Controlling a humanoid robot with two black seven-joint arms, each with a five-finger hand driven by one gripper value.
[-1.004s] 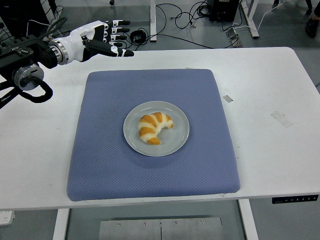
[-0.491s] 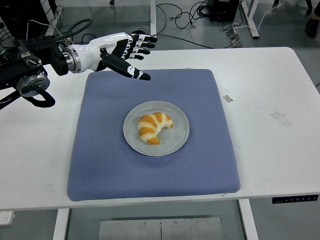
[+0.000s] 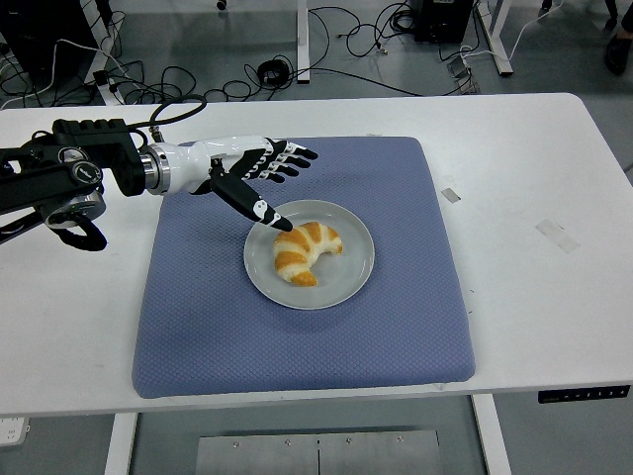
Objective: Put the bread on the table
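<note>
left hand (image 3: 259, 178), fingers spread, empty | croissant (image 3: 305, 251) on plate (image 3: 351, 280) just lower right of thumb | long axis upper-right to lower-left

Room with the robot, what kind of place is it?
Probably a robot lab or workshop. Loose cables lie on the grey floor behind the table, and a robot's left hand reaches toward bread on a plate.

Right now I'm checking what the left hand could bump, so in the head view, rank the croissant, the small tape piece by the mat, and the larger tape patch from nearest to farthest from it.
1. Croissant, on the plate, just below the left hand.
2. Small tape piece, beside the mat's right edge.
3. Larger tape patch, far right on the table.
</note>
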